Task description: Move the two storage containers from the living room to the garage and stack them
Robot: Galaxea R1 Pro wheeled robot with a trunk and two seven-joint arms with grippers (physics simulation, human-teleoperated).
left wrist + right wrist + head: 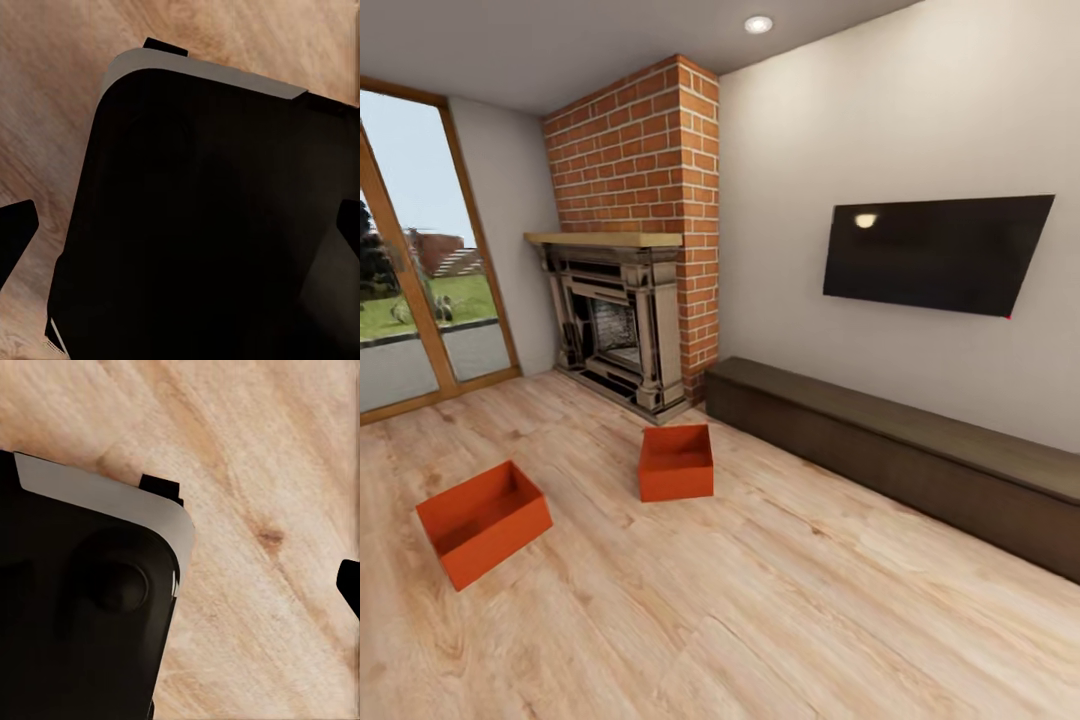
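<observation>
Two storage containers sit apart on the living room floor (780, 600). The nearer storage container (484, 521) lies to the left, turned at an angle; the farther storage container (676, 461) lies right of it, just before the fireplace (615, 320). A low cabinet (900, 455) runs rightward from the fireplace, under the TV (935, 252). Glass doors (420, 270) stand left of the fireplace.

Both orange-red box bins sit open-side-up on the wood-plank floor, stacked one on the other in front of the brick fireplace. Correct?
Not stacked. In the head view the two orange-red rectangular bins sit apart on the light wood-plank floor: one before the brick fireplace, the other nearer the glass door. Both are open-side-up.
</observation>
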